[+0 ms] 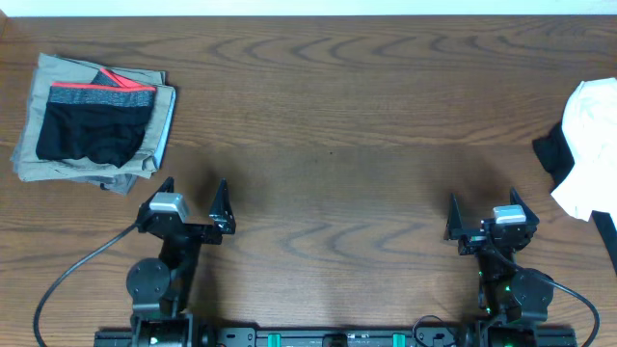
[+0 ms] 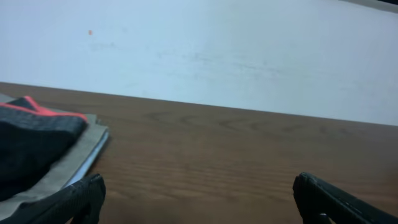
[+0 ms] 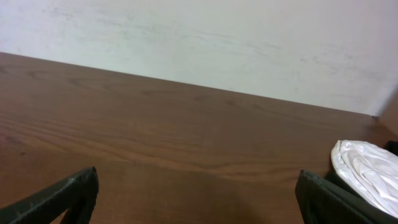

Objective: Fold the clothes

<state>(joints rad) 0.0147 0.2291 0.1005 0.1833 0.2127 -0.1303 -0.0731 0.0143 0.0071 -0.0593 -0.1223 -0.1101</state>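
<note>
leggings [image 1: 94,130] up-left of L gripper [image 1: 194,185], apart

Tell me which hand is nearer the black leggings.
Left. The left hand is open, just right of the leggings and closer to the robot; the right hand is across the table, near the white garment.

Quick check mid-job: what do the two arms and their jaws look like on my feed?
The left arm and right arm are black with round joint housings. The left gripper and right gripper each have a silver-grey block at the wrist and two black wedge-shaped jaws. A thin black cable trails from each arm. Small green lights glow on the right arm.
</note>
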